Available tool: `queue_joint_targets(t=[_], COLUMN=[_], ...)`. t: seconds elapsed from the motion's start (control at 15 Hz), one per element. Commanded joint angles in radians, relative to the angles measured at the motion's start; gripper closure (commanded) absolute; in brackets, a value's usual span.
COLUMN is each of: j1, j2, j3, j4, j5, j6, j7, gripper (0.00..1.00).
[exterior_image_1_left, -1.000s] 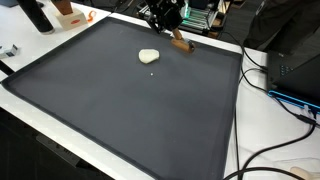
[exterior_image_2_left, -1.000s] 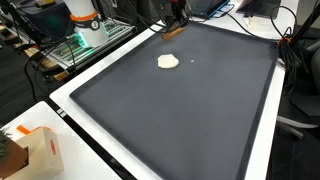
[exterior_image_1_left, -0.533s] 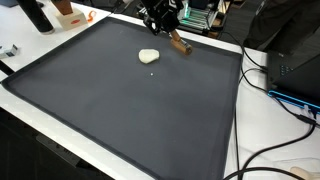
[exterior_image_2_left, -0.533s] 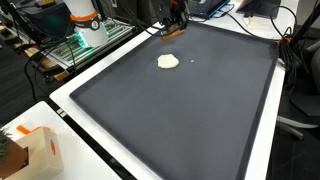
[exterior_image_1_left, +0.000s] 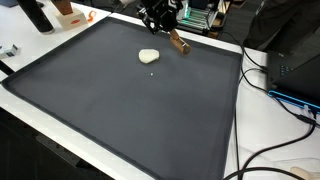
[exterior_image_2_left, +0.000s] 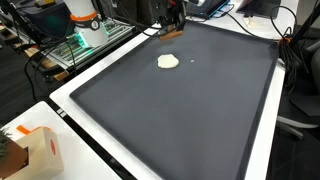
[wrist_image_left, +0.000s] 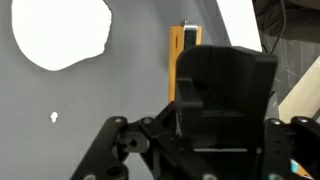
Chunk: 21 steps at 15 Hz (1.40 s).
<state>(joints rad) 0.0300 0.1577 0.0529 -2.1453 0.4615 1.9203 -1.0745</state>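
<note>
1. Table: white top, showing as a rim around the mat on every side. Its far rim runs just behind the claw, and racks and lit equipment stand close beyond it, so there is little room that way.
2. Mat: dark grey sheet covering nearly the whole tabletop. The claw stands over its far edge, and the widest bare stretch runs from the claw toward the near rim.
3. Cables: dark loops lying off the mat on the white top, well apart from the claw, to one side.
4. Claw: black and raised over the mat. In the wrist view its fingers are closed on the block.
5. Block: brown wooden bar held between the claw's fingers and hanging below it, off the mat. Judged lifted, with a grasp confirmed.
6. Lump: white, rounded, 1 piece, near the claw on the open-mat side and clear of the block. Judged untouched.
7. Speck: white crumb just past the lump from the claw.
</note>
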Motion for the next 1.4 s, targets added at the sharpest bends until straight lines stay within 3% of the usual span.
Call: queue_joint_targets(t=[0.0, 1.33], j1=[-0.012, -0.053], j2=[0.006, 0.051], j3=[0.004, 0.003], j4=[0.019, 0.020], j5=[-0.036, -0.030], j6=[-0.041, -0.028], j7=[0.055, 0.073], gripper=[0.81, 0.81])
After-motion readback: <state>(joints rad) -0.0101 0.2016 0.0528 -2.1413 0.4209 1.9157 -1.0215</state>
